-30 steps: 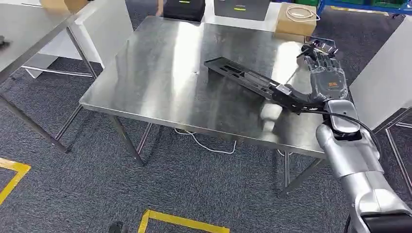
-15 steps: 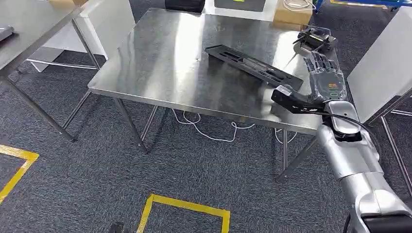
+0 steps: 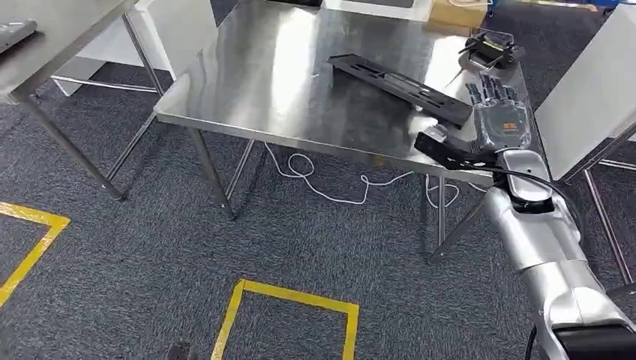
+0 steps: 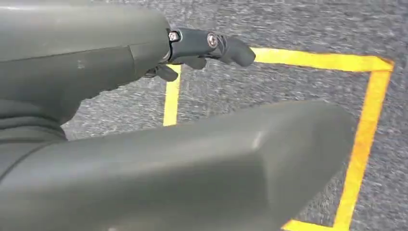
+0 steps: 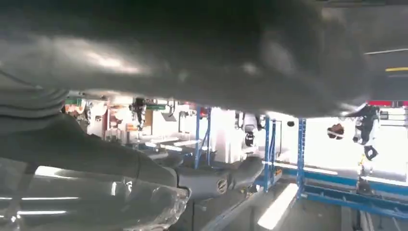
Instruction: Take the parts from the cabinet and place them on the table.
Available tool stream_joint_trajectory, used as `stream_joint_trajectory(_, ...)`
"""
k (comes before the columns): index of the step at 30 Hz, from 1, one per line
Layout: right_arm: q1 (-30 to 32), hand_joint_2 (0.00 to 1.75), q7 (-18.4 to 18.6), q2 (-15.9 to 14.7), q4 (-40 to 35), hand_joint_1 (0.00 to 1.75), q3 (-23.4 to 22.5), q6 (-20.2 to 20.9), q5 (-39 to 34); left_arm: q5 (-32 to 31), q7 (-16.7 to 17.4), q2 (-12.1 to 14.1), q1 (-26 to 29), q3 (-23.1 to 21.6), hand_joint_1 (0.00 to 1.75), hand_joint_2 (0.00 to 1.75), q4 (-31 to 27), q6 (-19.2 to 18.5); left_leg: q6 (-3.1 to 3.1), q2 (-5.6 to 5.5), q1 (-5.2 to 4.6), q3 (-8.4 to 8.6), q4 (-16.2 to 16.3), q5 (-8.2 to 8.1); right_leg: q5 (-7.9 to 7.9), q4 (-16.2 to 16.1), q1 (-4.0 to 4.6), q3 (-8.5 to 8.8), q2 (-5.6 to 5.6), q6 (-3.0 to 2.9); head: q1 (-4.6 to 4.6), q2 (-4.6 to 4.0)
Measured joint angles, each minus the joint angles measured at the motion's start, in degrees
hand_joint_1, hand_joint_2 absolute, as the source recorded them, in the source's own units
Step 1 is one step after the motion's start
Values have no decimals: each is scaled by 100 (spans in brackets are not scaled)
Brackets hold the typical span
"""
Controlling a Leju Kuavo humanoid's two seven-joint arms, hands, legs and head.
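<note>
Right arm [image 3: 551, 255] comes in from the near right, reaching forward and up, silver forearm angled slightly left. Right hand [image 3: 496, 124] is raised, back of hand toward the head camera, fingers [image 3: 491, 88] straight, together, pointing far; thumb [image 3: 442, 148] sticks out left. Nothing in it. Left hand [image 4: 144, 53] in the left wrist view hangs over the floor, grey cover and thumb close to the lens, dark fingers [image 4: 211, 43] loosely bent, holding nothing.
</note>
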Motion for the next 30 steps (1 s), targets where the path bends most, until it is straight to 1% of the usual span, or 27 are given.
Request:
stream_joint_trajectory(1, 0, 0, -2, 2, 9, 0, 0, 20, -2, 4, 0, -4, -8, 0, 0, 0, 0, -2, 59, 0, -39, -71, 2, 58, -210, 171, -16, -132, 8, -50, -7, 0)
stream_joint_trajectory(2, -3, 0, -2, 2, 20, 0, 0, 20, -15, 22, 0, 0, -13, 0, 0, 0, 0, -2, 122, 7, -51, -138, 3, 110, -488, 530, -10, -284, 11, -111, 38, 0)
stream_joint_trajectory(3, -6, 0, -2, 2, 35, 0, 0, 20, -17, 24, 0, 0, -13, 0, 0, 0, 0, -2, 151, 8, -69, -216, 3, 171, -769, 1041, -11, -447, 12, -144, 46, 0)
stream_joint_trajectory(4, -5, 0, -6, 2, 46, 0, 0, 22, -24, 26, -2, 0, -12, 0, 0, 0, 0, -2, 168, 10, -84, -291, 6, 230, -965, 1507, -9, -594, 15, -144, 37, 0)
stream_joint_trajectory(5, -4, 0, -15, 7, 67, 0, 4, 22, -35, 31, -2, 0, -13, 0, 0, 0, 0, -7, 179, 12, -104, -380, 7, 300, -1052, 1864, 12, -650, 27, -105, 52, 0)
stream_joint_trajectory(6, -4, 0, -20, 13, 85, 0, 4, 22, -53, 33, -2, 0, -8, 0, 0, 0, 0, -15, 184, 11, -124, -461, 9, 363, -1001, 1915, 26, -569, 30, -55, 41, 0)
stream_joint_trajectory(7, -5, 0, -33, 20, 98, 0, 4, 20, -59, 31, -2, 0, -7, 0, 0, 0, 0, -26, 185, 11, -144, -533, 10, 423, -873, 1729, 49, -366, 30, -12, 44, 0)
stream_joint_trajectory(8, -9, 0, -37, 28, 105, 0, 4, 20, -66, 31, -2, -2, -8, 0, 0, 0, 0, -26, 184, 10, -164, -599, 10, 478, -721, 1360, 78, -67, 32, 7, 50, 0)
stream_joint_trajectory(9, -22, 0, -39, 37, 109, 0, 4, 19, -66, 31, -2, -6, -9, 0, 0, 0, 0, -26, 181, 6, -185, -652, 10, 535, -622, 841, 115, 311, 34, -35, 46, 0)
stream_joint_trajectory(10, -47, 0, -42, 46, 109, 0, 4, 17, -66, 31, -2, -11, -9, 0, 0, 0, 0, -26, 179, 9, -184, -683, 10, 583, -696, 338, 165, 652, 39, -142, 48, 0)
stream_joint_trajectory(11, -78, 0, -46, 59, 107, 0, 2, 13, -68, 31, -2, -26, -13, 0, 0, 0, 0, -26, 142, 8, -220, -734, 16, 641, -830, -89, 217, 913, 30, -242, 37, 0)
stream_joint_trajectory(12, -83, 0, -46, 61, 111, 0, 2, 11, -70, 33, -2, -26, -11, 0, 0, 0, 0, -26, 105, 20, -204, -740, -15, 699, -795, -49, 228, 867, 37, -233, 35, 0)
stream_joint_trajectory(14, -96, 0, -46, 63, 118, 0, 2, 11, -68, 33, 0, -26, -2, 0, 0, 0, 0, -26, 48, 18, -174, -756, -47, 815, -704, -71, 265, 807, 41, -291, 59, 0)
stream_joint_trajectory(15, -92, 0, -46, 72, 120, 0, 4, 11, -68, 33, 0, -22, 11, 0, 0, 0, 0, -22, 17, 6, -204, -800, -48, 804, -610, -157, 129, 740, 20, -342, 63, 0)
stream_joint_trajectory(16, -104, 0, -50, 88, 129, 0, 9, 11, -68, 33, 0, -17, 6, 0, 0, 0, 0, -22, -26, 1, -175, -872, 60, 585, -538, -163, 52, 747, 5, -369, 44, 0)
stream_joint_trajectory(17, -118, 0, -48, 105, 131, 0, 13, 11, -68, 33, -2, -13, 8, 0, 0, 0, 0, -22, -47, -4, -152, -960, 338, 257, -496, -161, 39, 680, 2, -476, 31, 0)
stream_joint_trajectory(19, -118, 0, -50, 122, 129, 0, 24, -22, -37, 33, -53, -13, 10, 0, 0, 0, 0, -61, -141, -1, -86, -1187, 1254, -362, -399, -162, 39, 548, -3, -475, 28, 0)
stream_joint_trajectory(20, -105, 0, -50, 122, 129, 0, 35, -80, -2, 31, -92, -13, 11, -2, 0, 0, 0, -61, -187, 3, -45, -1266, 1641, -459, -351, -160, 29, 490, -8, -450, 19, 0)
stream_joint_trajectory(21, -77, 0, -70, 122, 129, 0, 46, -151, 22, 28, -114, -11, 11, -2, 0, 0, 0, -57, -230, 5, 0, -1279, 1891, -357, -303, -156, 11, 434, -23, -409, 26, 0)
stream_joint_trajectory(22, -48, 0, -92, 122, 129, 0, 52, -217, 39, 31, -131, -9, 12, -2, 0, 0, 0, -40, -280, 7, 44, -1196, 1906, -132, -260, -146, -18, 374, -45, -380, 24, 0)
stream_joint_trajectory(23, -25, 0, -103, 122, 129, 0, 61, -263, 50, 31, -138, -7, 13, -2, 0, 0, 0, -33, -333, 16, 90, -1010, 1710, 121, -226, -120, -58, 307, -60, -329, 20, 0)
stream_joint_trajectory(24, -17, 0, -107, 122, 129, 0, 74, -293, 65, 31, -142, 0, 12, -2, 0, 0, 0, -24, -398, 59, 134, -722, 1340, 249, -206, -67, -89, 244, -82, -295, 22, 0)
stream_joint_trajectory(25, -26, 0, -107, 122, 129, 0, 81, -308, 88, 28, -142, -2, 6, -4, 0, 0, 0, -22, -479, 194, 193, -340, 803, 177, -198, 22, -92, 181, -89, -268, 11, 0)
stream_joint_trajectory(26, -34, 0, -107, 116, 127, 0, 87, -319, 92, 22, -140, -31, -10, -13, 0, 0, 2, -22, -529, 242, 103, -133, 468, -54, -194, 92, -27, 88, -93, -224, -20, 0)
stream_joint_trajectory(27, -47, 0, -107, 112, 127, 0, 92, -321, 103, 22, -136, -4, -29, -18, 0, 0, -7, -20, -397, 203, 106, -152, 392, -138, -174, 140, -39, 69, -116, -191, 7, 0)
stream_joint_trajectory(28, -56, 0, -107, 109, 127, 0, 92, -328, 105, 17, -125, -4, -41, -26, 0, 0, -7, -11, -353, 157, 104, -132, 291, -217, -146, 162, 25, 29, -138, -157, 18, 0)
stream_joint_trajectory(30, -57, 0, -107, 111, 131, 0, 101, -330, 109, 13, -83, 0, -43, -57, 0, 0, -7, 9, -177, 75, 43, -210, 268, -175, -59, 112, 6, -21, -212, -25, 31, 0)
